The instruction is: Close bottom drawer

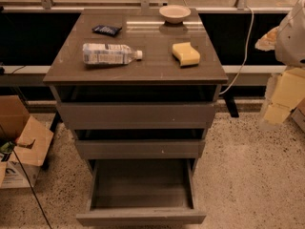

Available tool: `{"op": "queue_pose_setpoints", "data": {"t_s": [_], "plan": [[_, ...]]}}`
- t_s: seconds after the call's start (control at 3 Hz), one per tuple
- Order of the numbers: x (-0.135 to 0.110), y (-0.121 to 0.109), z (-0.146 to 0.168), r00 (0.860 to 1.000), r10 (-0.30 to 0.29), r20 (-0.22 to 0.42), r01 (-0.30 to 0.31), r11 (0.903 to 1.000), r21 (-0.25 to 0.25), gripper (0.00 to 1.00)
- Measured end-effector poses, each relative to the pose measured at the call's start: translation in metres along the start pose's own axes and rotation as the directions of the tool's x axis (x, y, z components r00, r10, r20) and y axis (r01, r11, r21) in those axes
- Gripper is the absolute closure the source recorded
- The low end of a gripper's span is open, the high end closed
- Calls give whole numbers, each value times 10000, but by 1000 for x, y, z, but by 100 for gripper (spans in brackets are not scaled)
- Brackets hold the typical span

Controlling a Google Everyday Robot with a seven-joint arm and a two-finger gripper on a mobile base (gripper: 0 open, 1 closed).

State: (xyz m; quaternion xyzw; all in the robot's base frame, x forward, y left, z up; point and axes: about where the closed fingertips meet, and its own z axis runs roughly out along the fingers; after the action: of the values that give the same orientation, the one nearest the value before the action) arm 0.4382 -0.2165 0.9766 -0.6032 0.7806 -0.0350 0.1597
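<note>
While the gripper [281, 99] hangs at the 3 o'clock edge, released and wide open, the bottom drawer [141, 217] stands pulled out at 6 o'clock, roughly 8 o'clock from it, front running 9-to-3, likely needing a push toward 12.

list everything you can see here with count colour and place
cabinet: 1, grey-brown, centre of view
bottom drawer: 1, grey-brown, pulled far out at cabinet base
middle drawer: 1, grey, above it, slightly out
top drawer: 1, grey, highest, slightly out
bottle: 1, clear with white label, lying on cabinet top, left
sponge: 1, yellow, cabinet top, right
bowl: 1, pale, cabinet top, back
packet: 1, dark blue, cabinet top, back left
cardboard box: 1, brown, floor at left
cable: 1, white, behind cabinet, right
gripper: 1, pale yellow, right edge, apart from the cabinet
</note>
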Motion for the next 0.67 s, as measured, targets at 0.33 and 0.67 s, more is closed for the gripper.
{"op": "queue_pose_setpoints", "data": {"t_s": [0.33, 0.67], "plan": [[0, 0, 0, 10000, 0, 0, 0, 10000, 0, 0], [-1, -5, 14, 9996, 218, 187, -213, 9994, -280, 18]]}}
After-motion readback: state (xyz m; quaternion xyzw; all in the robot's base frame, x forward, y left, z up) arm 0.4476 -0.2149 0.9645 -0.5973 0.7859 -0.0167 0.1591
